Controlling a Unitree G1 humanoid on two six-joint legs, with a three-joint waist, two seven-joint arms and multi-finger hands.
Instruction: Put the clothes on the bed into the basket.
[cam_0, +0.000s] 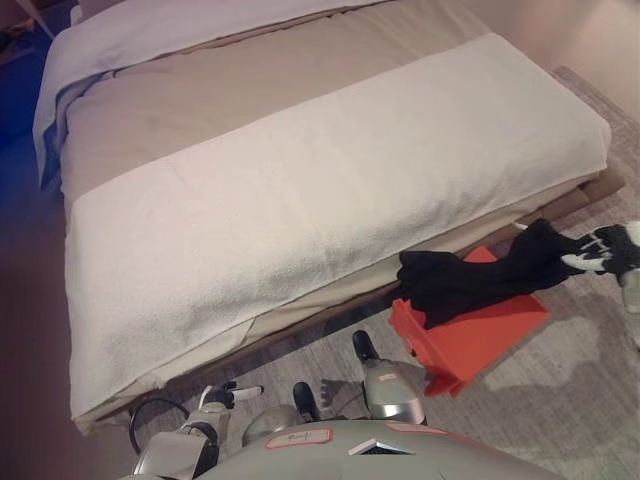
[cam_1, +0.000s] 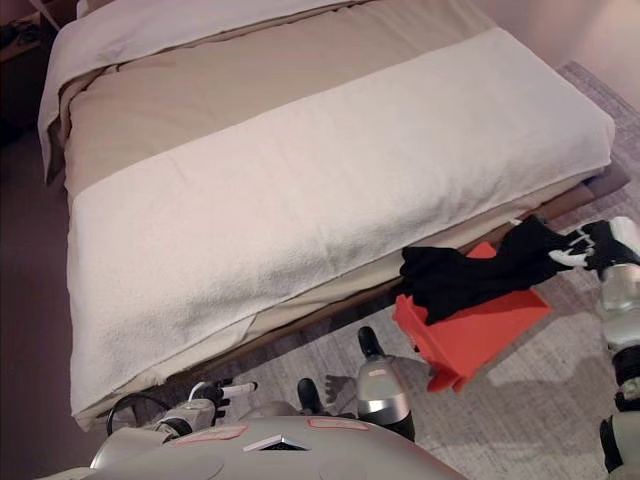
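Black cloth, the garment (cam_1: 470, 272), is seen draped over the far rim of the orange basket (cam_1: 480, 335), which stands on the grey carpet (cam_1: 520, 420) just beside the foot-side edge of the bed (cam_1: 300, 170), at about four o'clock from the middle of the mattress. One end of the garment lies bunched on the basket's near-left rim, while the other end is stretched out toward three o'clock and is pinched in the curled fingers of the right hand (cam_1: 592, 245), which enters from the right side of the view and is held above the carpet past the basket's right corner. White tips are visible on some fingers of that hand against the dark cloth. The basket is tilted, its open side turned up and toward the bed, and part of its orange inner wall is left uncovered below the garment. The left hand (cam_0: 228, 394) is shown low at about seven o'clock, near the bed's near-left corner, with its fingers relaxed and nothing held. The bed is covered by a white blanket (cam_0: 300, 200) across its foot end and a beige sheet (cam_0: 200, 95) beyond it toward twelve o'clock.
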